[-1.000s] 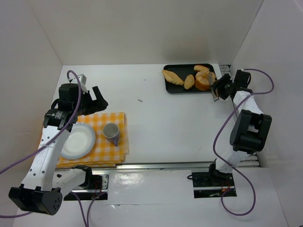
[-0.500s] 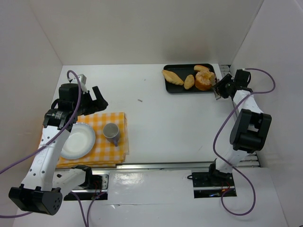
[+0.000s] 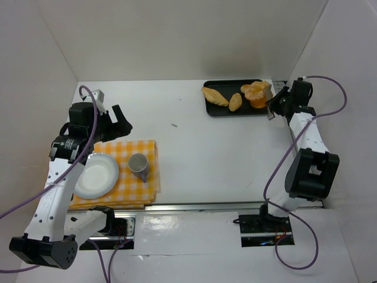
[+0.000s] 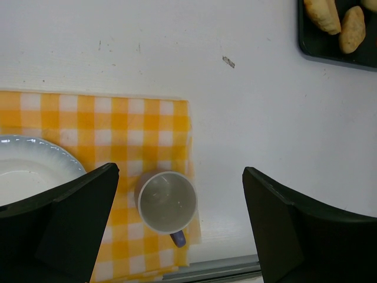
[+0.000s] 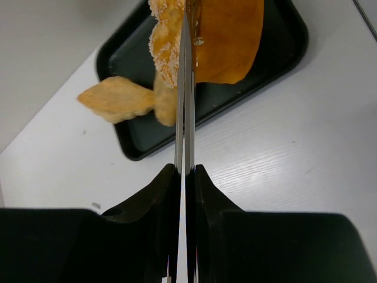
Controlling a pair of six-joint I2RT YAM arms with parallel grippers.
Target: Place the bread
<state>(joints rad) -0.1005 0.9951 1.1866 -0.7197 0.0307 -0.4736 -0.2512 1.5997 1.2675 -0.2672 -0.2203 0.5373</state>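
A round orange bread [image 3: 256, 93] with a sugared side hangs tilted over the right end of the black tray [image 3: 224, 112]. My right gripper [image 3: 270, 106] is shut on it, its thin metal blades pressed together on the bread [image 5: 230, 41]. Two longer breads [image 3: 215, 96] [image 3: 235, 102] lie flat in the tray [image 5: 283, 53]. My left gripper [image 3: 118, 121] stands open above the checked cloth, nothing between its fingers [image 4: 179, 171].
A yellow checked cloth [image 3: 126, 183] lies at the front left with a white plate [image 3: 96, 175] and a grey cup [image 3: 139, 164] on it. White walls close in the table on three sides. A small dark speck [image 3: 175, 125] lies mid-table.
My right gripper has shut on the round bread and raised it off the tray floor, tilting it. The left arm rose slightly.
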